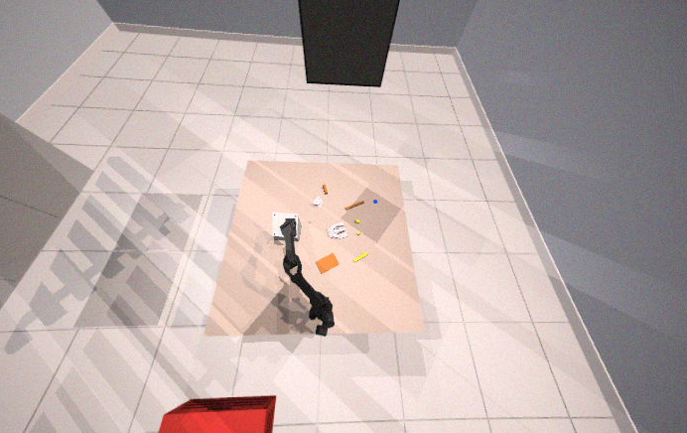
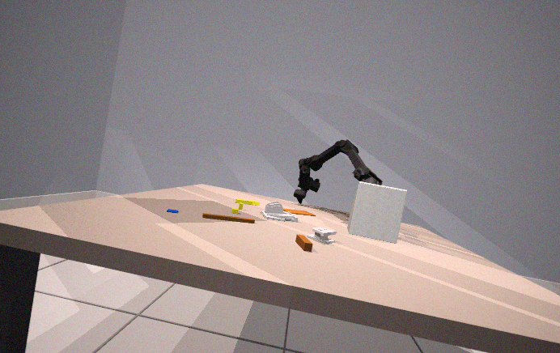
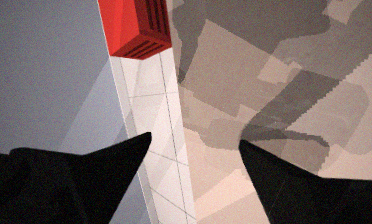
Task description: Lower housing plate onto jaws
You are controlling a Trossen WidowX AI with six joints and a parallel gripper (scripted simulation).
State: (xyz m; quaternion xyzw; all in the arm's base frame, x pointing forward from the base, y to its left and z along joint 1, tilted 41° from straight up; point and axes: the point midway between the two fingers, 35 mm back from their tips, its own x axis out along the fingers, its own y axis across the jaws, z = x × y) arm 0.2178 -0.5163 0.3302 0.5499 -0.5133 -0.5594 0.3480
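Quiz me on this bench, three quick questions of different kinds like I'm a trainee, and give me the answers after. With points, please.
1. True or false: the claw (image 1: 322, 332) (image 2: 300, 202) (image 3: 194, 139) is shut on the flat orange plate.
2. In the top view, which small piece lies closest to the long brown bar (image 1: 354, 205) (image 2: 228, 218)?
A) a white one
B) a blue one
C) a yellow one
3. Fill in the colour: the slotted box (image 1: 216, 422) (image 3: 122, 25) off the table is ____.

Key: 1 false; 2 B; 3 red.

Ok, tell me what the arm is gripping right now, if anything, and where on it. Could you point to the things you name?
Nothing is held: the gripper's jaws stand wide open (image 3: 196, 138), with only background showing between them.
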